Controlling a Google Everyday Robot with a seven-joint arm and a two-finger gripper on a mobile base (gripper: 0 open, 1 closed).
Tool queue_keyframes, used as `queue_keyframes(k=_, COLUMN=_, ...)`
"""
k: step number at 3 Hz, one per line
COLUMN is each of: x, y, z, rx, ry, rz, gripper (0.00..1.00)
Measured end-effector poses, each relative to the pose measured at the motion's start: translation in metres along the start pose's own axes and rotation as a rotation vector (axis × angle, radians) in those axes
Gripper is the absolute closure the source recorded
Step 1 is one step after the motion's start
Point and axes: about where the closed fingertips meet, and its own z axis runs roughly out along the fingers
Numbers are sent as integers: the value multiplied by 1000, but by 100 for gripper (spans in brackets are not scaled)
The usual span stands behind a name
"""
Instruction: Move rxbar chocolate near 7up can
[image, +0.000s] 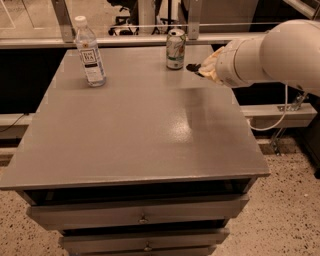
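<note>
The claw (194, 67) hangs over the far right of the worktop (140, 130), just right of the 7up can (175, 48) and apart from it. Something small and dark shows at its tip. Whether that is the rxbar chocolate, gripped, cannot be told. A water bottle (90, 52) stands far left.
</note>
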Motion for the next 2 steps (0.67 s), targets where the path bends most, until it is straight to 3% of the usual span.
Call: queue_keyframes(k=2, x=0, y=-18, z=82, rx=-29, ry=-54, rz=-58, gripper=100)
